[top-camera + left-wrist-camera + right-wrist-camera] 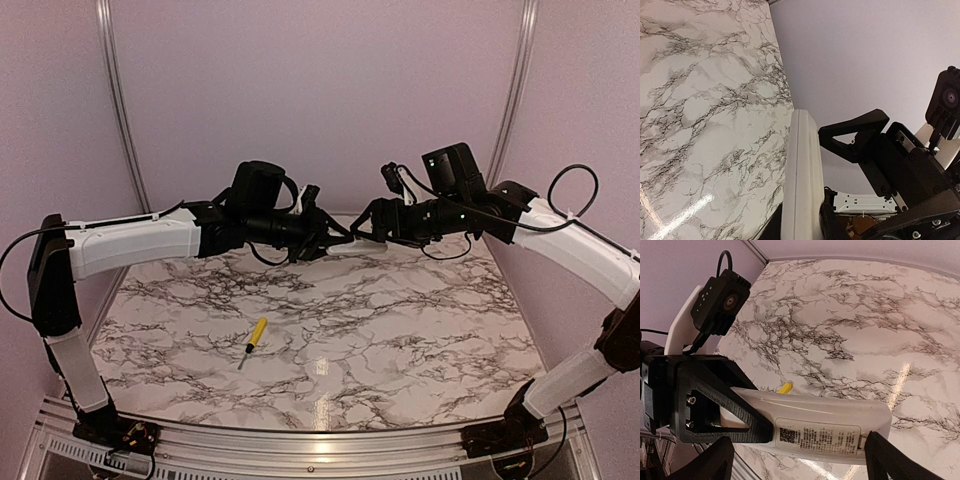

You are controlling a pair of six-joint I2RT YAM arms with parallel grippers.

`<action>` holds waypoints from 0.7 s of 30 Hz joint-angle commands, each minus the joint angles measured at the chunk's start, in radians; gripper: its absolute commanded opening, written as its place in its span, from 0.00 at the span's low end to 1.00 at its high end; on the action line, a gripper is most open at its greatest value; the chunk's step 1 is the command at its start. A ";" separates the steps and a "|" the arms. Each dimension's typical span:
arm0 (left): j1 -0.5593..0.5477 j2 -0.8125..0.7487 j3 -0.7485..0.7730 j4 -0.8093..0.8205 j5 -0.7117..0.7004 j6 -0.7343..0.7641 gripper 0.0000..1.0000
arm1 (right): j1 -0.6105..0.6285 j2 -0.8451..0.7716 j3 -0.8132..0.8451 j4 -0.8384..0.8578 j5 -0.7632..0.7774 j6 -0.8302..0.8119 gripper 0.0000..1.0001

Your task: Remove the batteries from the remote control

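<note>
At the near edge both arm bases are partly cut off by the frame. A little farther out, left of centre, a yellow-handled screwdriver (255,337) lies alone on the marble table (420,340), with bare marble on every side of it out to the near, left and right edges. Toward the far side both arms reach inward and meet above the table. The left gripper (333,238) is clamped on one end of the remote control (830,422), holding the white bar in the air well clear of the marble. One black finger lies across its face and the other is hidden behind it. The right gripper (374,233) has its jaws set wide apart along the bar's length. Whether their tips touch the remote cannot be told. The face turned to the right wrist camera carries a printed label (817,436). The batteries cannot be made out in any view, and in the top view the remote itself is nearly lost between the dark fingers. Behind stands the plain pale wall (320,90).
</note>
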 commanded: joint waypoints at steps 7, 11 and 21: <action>-0.003 0.007 0.057 0.094 0.046 0.014 0.00 | 0.010 0.024 0.008 0.017 -0.024 0.019 0.89; -0.004 0.006 0.057 0.119 0.060 0.014 0.00 | 0.010 0.028 -0.003 0.026 -0.027 0.025 0.89; -0.004 0.006 0.057 0.175 0.084 0.013 0.00 | 0.010 0.038 -0.002 0.059 -0.081 0.060 0.89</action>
